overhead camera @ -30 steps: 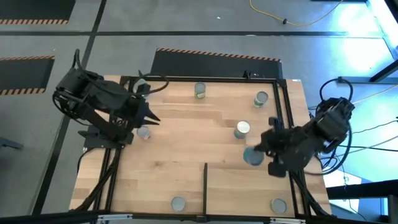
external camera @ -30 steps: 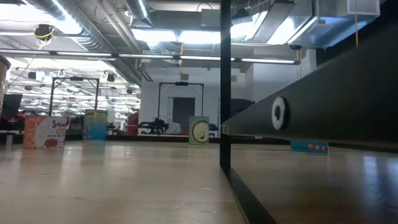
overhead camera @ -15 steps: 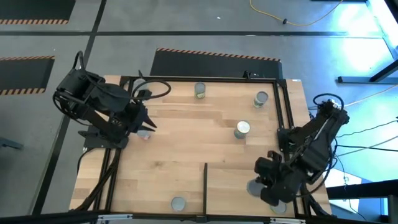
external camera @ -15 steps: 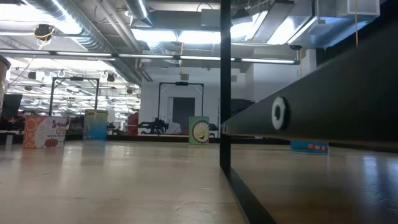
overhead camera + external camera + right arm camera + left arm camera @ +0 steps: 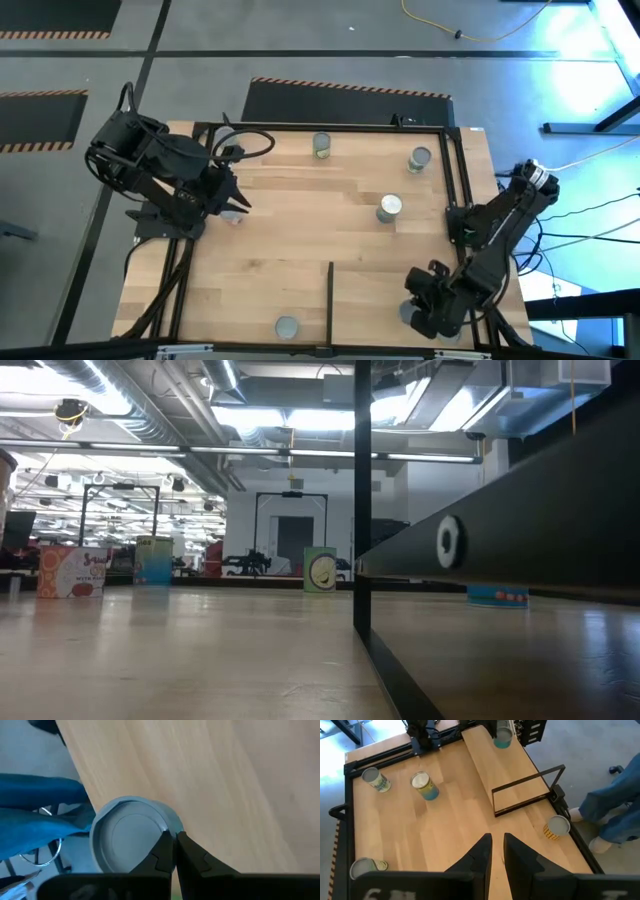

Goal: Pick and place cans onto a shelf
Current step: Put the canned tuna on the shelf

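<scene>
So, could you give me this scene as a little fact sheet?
Left gripper: idle, at the table's left side
Right gripper: shut on grey-topped can, over the shelf
Loose cans: far can, corner can, middle can, near can
Divider bar: between near can and shelf
</scene>
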You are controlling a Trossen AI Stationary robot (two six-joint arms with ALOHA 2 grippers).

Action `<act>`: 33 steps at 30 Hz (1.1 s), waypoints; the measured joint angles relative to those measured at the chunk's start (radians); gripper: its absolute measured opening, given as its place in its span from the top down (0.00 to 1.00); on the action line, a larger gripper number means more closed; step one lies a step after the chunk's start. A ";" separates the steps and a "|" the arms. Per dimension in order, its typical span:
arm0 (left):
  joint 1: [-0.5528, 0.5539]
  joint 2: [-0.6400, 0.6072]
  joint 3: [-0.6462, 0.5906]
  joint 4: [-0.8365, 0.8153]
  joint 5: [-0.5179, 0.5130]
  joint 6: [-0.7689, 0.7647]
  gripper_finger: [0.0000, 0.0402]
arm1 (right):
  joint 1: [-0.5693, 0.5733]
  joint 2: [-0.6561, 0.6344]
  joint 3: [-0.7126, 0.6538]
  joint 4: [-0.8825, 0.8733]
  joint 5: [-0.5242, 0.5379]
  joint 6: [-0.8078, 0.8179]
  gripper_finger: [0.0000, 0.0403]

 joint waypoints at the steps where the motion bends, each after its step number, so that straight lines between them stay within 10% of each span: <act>1: 0.000 0.000 0.000 0.000 0.000 0.000 0.90 | 0.012 0.000 -0.011 0.009 -0.002 0.016 0.97; 33: 0.001 0.000 0.000 0.001 -0.006 -0.035 0.90 | 0.114 0.108 -0.147 0.290 -0.034 0.174 0.97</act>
